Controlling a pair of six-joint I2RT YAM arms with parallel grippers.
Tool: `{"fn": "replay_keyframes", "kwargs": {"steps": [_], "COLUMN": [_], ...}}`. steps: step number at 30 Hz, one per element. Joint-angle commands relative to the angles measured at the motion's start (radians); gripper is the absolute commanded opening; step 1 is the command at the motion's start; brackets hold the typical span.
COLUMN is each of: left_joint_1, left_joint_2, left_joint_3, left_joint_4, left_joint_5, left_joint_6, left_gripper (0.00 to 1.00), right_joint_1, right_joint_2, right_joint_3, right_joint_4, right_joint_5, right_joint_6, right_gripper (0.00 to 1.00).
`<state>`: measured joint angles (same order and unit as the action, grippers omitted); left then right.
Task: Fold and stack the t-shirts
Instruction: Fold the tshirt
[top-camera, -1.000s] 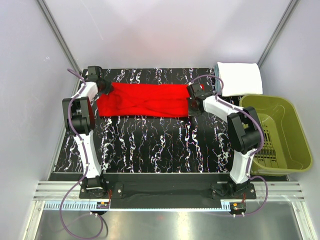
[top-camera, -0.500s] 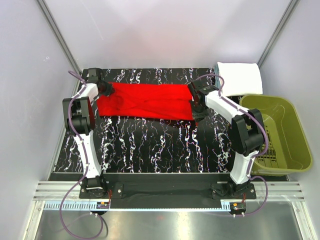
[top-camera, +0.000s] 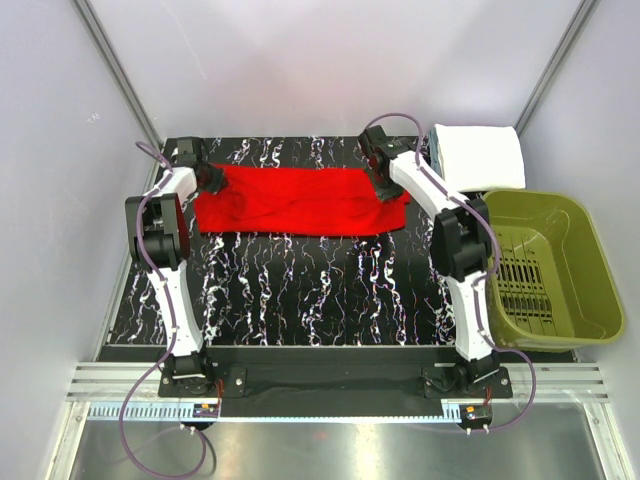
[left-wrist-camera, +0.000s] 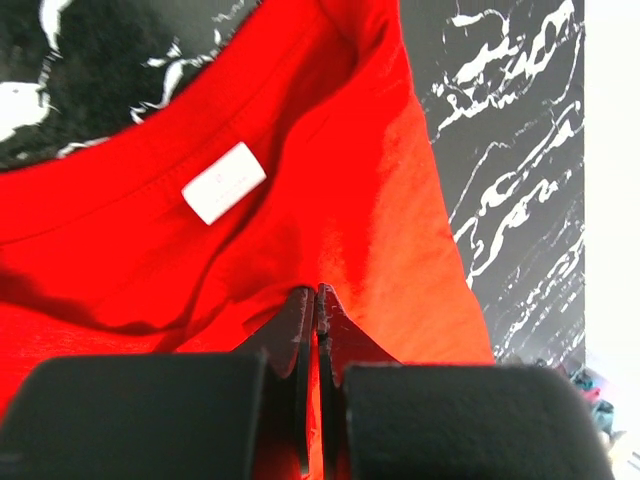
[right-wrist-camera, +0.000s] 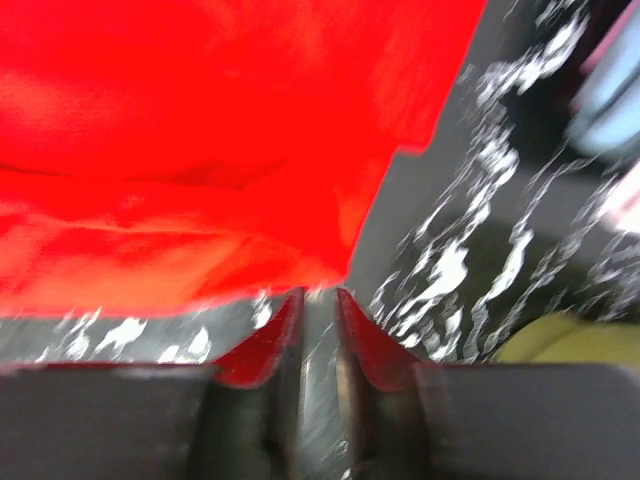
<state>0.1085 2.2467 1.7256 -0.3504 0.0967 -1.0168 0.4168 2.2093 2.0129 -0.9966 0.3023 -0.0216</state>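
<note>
Plain bright red over the spread t-shirt (top-camera: 300, 200), with a white neck label (left-wrist-camera: 224, 182). Black with white marble veining on the desk (top-camera: 300, 290). White on the folded t-shirt (top-camera: 482, 157); olive green on the basket (top-camera: 530, 197).

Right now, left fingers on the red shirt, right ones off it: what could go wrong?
1. Left fingers pinch the red t-shirt by its collar; right fingers are open and clear of it. A left pull would likely drag or unfold it.
2. Its right end lies rumpled, one corner poking out; the next fold may come out crooked.
3. The white folded t-shirt lies near the right fingers; a swing could nudge it.
</note>
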Motion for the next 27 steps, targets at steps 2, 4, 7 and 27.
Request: {"fn": "replay_keyframes", "kwargs": {"steps": [2, 4, 7, 27], "left_joint_1": [0.005, 0.003, 0.005, 0.005], "left_joint_2": [-0.061, -0.047, -0.035, -0.021], "left_joint_3": [0.052, 0.077, 0.098, 0.092], "left_joint_4": [0.016, 0.005, -0.010, 0.021], "left_joint_5": [-0.069, -0.068, -0.069, -0.029], "left_joint_6": [0.027, 0.032, 0.038, 0.011], "left_gripper": [0.00, 0.00, 0.00, 0.00], "right_joint_1": [-0.026, -0.053, -0.116, -0.234], "right_joint_2": [0.107, 0.142, 0.116, -0.148], "right_joint_3": [0.199, 0.262, 0.256, -0.172], "right_joint_4": [0.019, -0.005, -0.030, 0.240], "right_joint_5": [0.179, 0.164, -0.030, -0.606], "right_joint_6": [-0.161, -0.144, -0.042, -0.293], "right_gripper": [0.32, 0.41, 0.41, 0.53]}}
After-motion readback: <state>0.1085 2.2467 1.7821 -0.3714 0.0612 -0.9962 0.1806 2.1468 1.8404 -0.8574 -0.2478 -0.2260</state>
